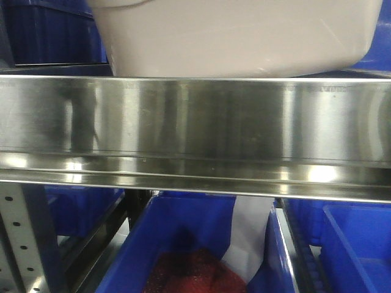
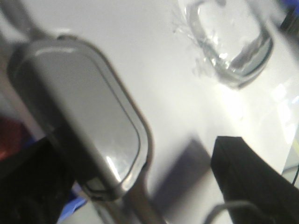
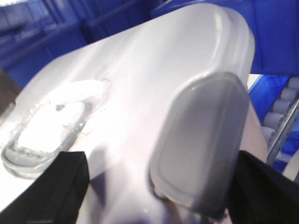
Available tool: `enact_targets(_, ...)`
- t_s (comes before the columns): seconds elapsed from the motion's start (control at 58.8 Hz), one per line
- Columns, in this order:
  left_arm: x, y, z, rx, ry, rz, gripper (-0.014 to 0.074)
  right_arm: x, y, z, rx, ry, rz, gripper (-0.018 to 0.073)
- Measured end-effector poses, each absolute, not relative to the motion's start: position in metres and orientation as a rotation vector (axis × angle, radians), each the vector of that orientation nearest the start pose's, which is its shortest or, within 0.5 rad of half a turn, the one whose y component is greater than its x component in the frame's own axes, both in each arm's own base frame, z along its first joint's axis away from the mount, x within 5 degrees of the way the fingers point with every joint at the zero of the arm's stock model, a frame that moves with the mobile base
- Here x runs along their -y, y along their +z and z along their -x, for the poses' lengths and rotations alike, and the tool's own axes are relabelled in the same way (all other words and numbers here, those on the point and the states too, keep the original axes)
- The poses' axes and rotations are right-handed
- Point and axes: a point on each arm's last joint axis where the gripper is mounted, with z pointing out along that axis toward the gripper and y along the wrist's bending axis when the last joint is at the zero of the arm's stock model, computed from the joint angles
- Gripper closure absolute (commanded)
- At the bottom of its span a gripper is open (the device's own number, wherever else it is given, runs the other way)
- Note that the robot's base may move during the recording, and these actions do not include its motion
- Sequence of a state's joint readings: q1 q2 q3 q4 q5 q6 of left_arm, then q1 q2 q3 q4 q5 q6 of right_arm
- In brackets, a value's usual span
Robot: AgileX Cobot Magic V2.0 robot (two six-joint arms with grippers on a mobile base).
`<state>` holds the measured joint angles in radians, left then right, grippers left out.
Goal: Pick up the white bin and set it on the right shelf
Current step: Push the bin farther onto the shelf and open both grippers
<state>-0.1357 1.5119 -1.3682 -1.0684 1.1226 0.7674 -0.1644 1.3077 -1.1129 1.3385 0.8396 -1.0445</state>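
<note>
Two pincers were all that steadied the load, and neither looked to have a proper bite. The left pincer (image 2: 140, 154) stood spread wide across a grey clasp (image 2: 79, 112) at one end of the lid. One black finger (image 2: 252, 182) was clear of the clasp, with bare lid between. The right pincer (image 3: 161, 161) was splayed the same way over the second clasp (image 3: 201, 140) at the other end. To my eye the first danger lay there. With jaws released and only pressing, the glossy lid (image 3: 131, 74) could slide out from between the arms. A clasp could also pop and let the lid lift off the tub.

Further out, the white bin (image 1: 244, 36) sat just above the steel rail (image 1: 195, 116) fronting the right shelf (image 1: 342, 82), its base meeting the rail's top edge. I could not tell whether it rested on the shelf or hung a shade over it. If it was low, a push inward could catch the base on the rail and tip it back toward the robot. Beyond the rail, blue bins (image 1: 55, 36) crowded both sides, and a skewed entry might knock them. The lower blue bins (image 1: 183, 238) beneath the rail would take it should it fall.

As for the bin itself, it was a cloudy pinkish-white tub with round corners, a shiny white lid and a clear sunken handle (image 2: 233, 46).
</note>
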Motion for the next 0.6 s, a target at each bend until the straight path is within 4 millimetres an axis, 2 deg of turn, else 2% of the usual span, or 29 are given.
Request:
enact_targets(0.204, 0.111, 0.388, -0.294, -2.201, -0.977, -0.782, 0.0147, -0.022, 0.389, -0.280, -1.889, 0.755, 0.284, -0.0066)
enact_targets(0.409, 0.105, 0.402, -0.296, -2.218, -0.813, -0.836, 0.0148, -0.024, 0.388, -0.279, -1.910, 0.736, 0.326, -0.0066)
enact_targets(0.596, 0.101, 0.408, -0.296, -2.228, -0.734, -0.844, 0.0148, -0.021, 0.387, -0.281, -1.912, 0.700, 0.309, -0.0066)
